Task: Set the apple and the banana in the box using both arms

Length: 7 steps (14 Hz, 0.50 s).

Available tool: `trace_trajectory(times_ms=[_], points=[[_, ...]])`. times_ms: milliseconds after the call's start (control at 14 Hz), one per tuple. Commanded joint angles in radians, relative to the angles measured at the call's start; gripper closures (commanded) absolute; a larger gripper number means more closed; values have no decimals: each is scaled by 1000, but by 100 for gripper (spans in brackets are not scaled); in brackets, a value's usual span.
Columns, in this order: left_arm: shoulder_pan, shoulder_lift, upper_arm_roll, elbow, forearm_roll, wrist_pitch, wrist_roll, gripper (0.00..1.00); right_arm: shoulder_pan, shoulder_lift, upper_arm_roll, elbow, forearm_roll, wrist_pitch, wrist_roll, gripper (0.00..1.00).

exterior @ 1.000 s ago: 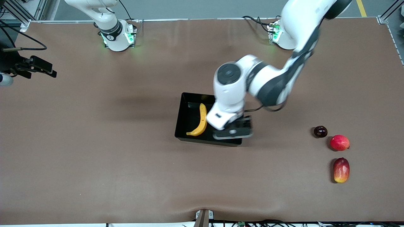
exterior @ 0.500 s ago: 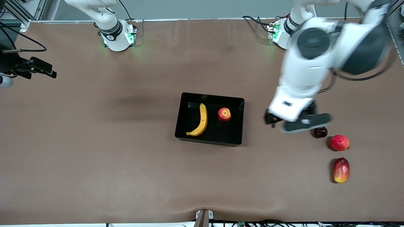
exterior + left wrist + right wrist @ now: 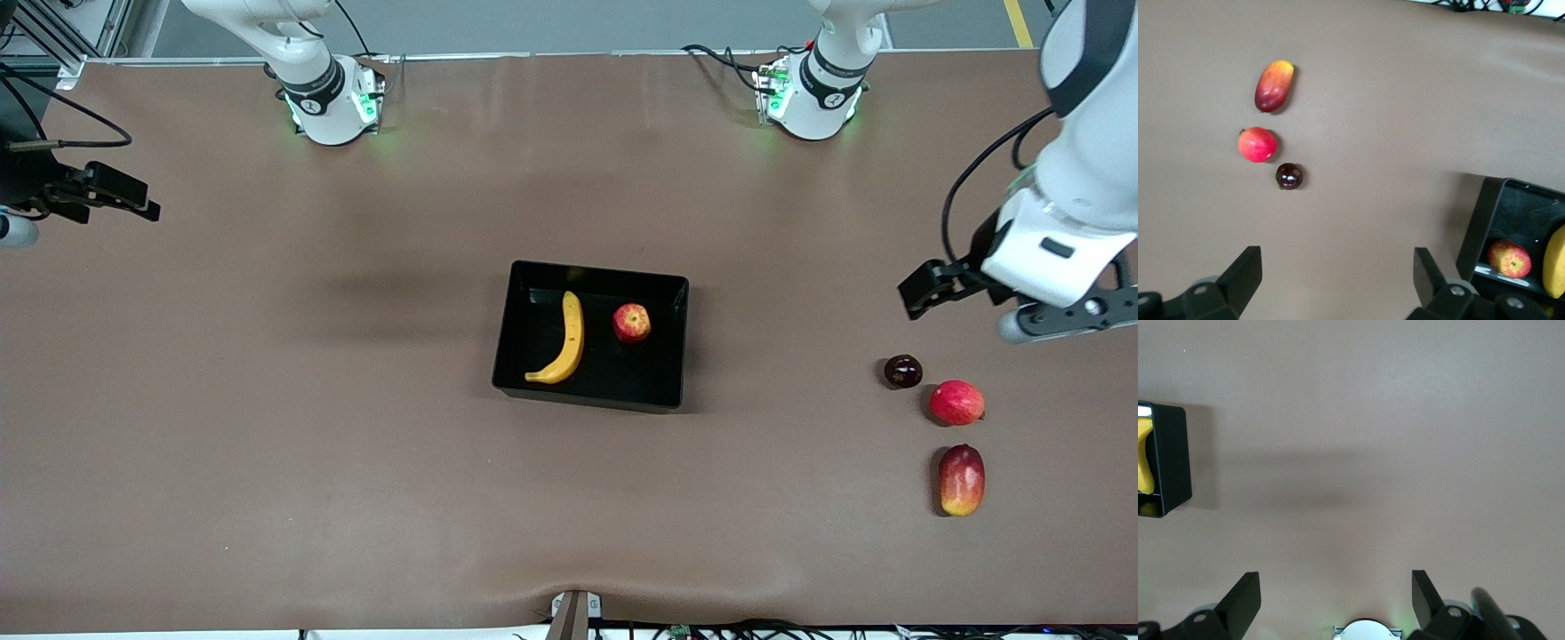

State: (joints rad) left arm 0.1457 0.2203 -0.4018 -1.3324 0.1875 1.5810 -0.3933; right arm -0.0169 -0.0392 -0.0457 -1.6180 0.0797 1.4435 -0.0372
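The black box (image 3: 681,342) stands mid-table. The yellow banana (image 3: 569,342) and the small red apple (image 3: 631,323) lie in it, side by side and apart. My left gripper (image 3: 1338,267) is open and empty, up over bare table toward the left arm's end (image 3: 1067,320), close to the loose fruits. Its wrist view shows the box (image 3: 1478,227) with the apple (image 3: 1509,259) and the banana's end (image 3: 1555,261). My right gripper (image 3: 1336,597) is open and empty, high over bare table by its own base, at the edge of the front view. Its wrist view shows the box's corner (image 3: 1175,460).
Three loose fruits lie toward the left arm's end: a dark round fruit (image 3: 902,371), a pinkish-red round fruit (image 3: 957,402) and a red-and-yellow mango (image 3: 961,480). My right gripper (image 3: 89,191) juts in at the right arm's end.
My left gripper has left the apple in the box and swung away toward the left arm's end, past the loose fruits. The banana and box have not moved.
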Motion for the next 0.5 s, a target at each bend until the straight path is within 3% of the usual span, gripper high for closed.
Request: trace_trajectory(times_ms=[0,214,429], points=[[23,-96,0,-106,-34,2,17,0,-15,2,6,7,20,-12,4,0],[-14,-154,55,-149,-46,2,56,0,-12,-1,6,10,20,-15,4,0],[-93,-188,177,-195,-65,2,137,0,-14,2,6,7,20,-14,4,0]])
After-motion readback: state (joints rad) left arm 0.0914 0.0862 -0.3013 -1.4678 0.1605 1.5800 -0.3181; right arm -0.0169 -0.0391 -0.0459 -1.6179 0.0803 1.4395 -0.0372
